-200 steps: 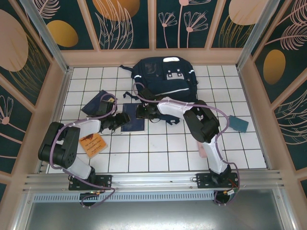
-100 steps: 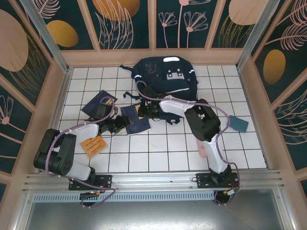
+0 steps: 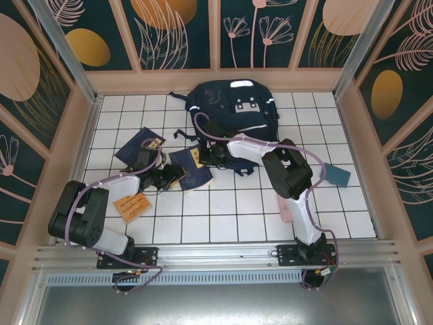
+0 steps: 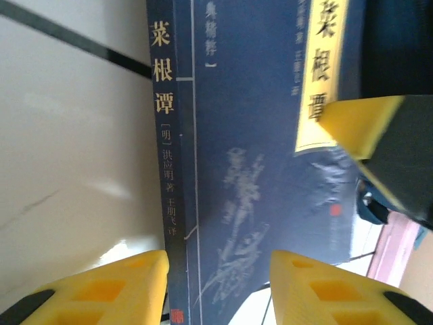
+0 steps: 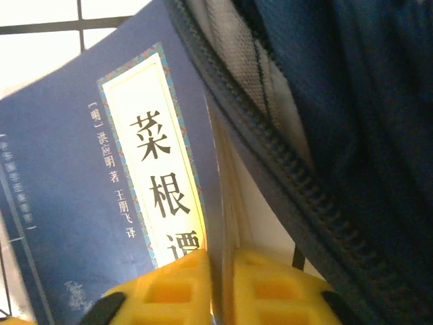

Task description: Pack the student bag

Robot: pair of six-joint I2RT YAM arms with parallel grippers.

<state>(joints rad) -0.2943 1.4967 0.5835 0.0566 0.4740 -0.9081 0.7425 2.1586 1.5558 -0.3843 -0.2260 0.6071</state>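
Observation:
The student bag (image 3: 230, 112) lies at the back centre, a big navy backpack with white stripes; its open zipper edge (image 5: 270, 162) runs just beside the book. A navy book (image 3: 191, 169) with a yellow title label (image 5: 159, 169) is tilted in front of it. My right gripper (image 3: 206, 156) (image 5: 222, 284) is shut on the book's page edge near the bag. My left gripper (image 3: 173, 178) (image 4: 220, 288) is open, its yellow fingers (image 4: 108, 291) apart on either side of the book's spine (image 4: 166, 135) and near corner. The right gripper's fingertip (image 4: 365, 125) rests on the label.
A second navy book (image 3: 139, 145) lies left of the arms, an orange booklet (image 3: 130, 206) near the left arm. A teal case (image 3: 336, 175) and a pink case (image 3: 285, 211) lie on the right. Wooden walls ring the white tiled floor (image 3: 223, 217).
My right gripper has closed onto the book's edge. The book has turned and shifted toward the bag. My left gripper narrowed a little, then held still.

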